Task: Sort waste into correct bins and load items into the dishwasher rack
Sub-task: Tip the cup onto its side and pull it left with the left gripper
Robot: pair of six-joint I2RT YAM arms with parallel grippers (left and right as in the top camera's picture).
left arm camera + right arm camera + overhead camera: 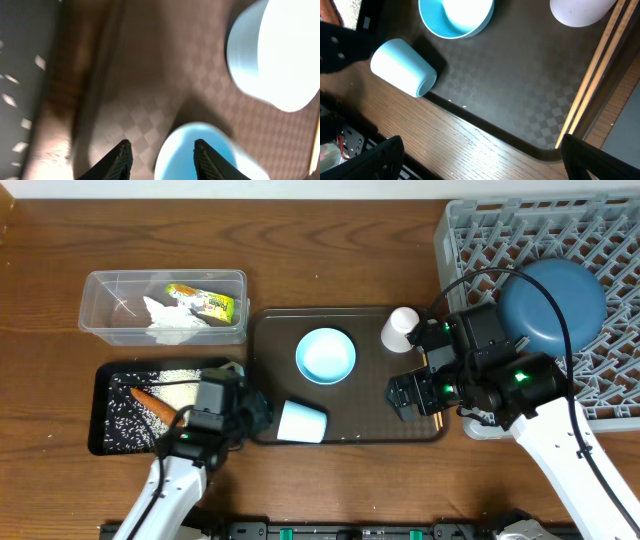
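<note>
A small pale-blue cup (302,422) lies on its side at the front of the brown serving tray (370,395). My left gripper (258,410) is right at its mouth. In the left wrist view the gripper (162,154) stands part open, with one fingertip (204,152) over the mouth of the cup (182,150) and the other outside its rim. The light-blue bowl (325,355) and white cup (400,328) are also on that tray. The chopsticks (592,85) lie along its right edge. My right gripper (487,160) hangs open over the tray's front right corner, holding nothing. The dark-blue bowl (552,304) sits in the grey rack (470,235).
The clear tub (100,320) at the back left holds the tissue (172,320) and foil wrapper (205,302). The black tray (100,435) beside my left arm holds rice (180,385) and the carrot piece (155,405). Bare wooden table (350,240) lies behind and in front of the serving tray.
</note>
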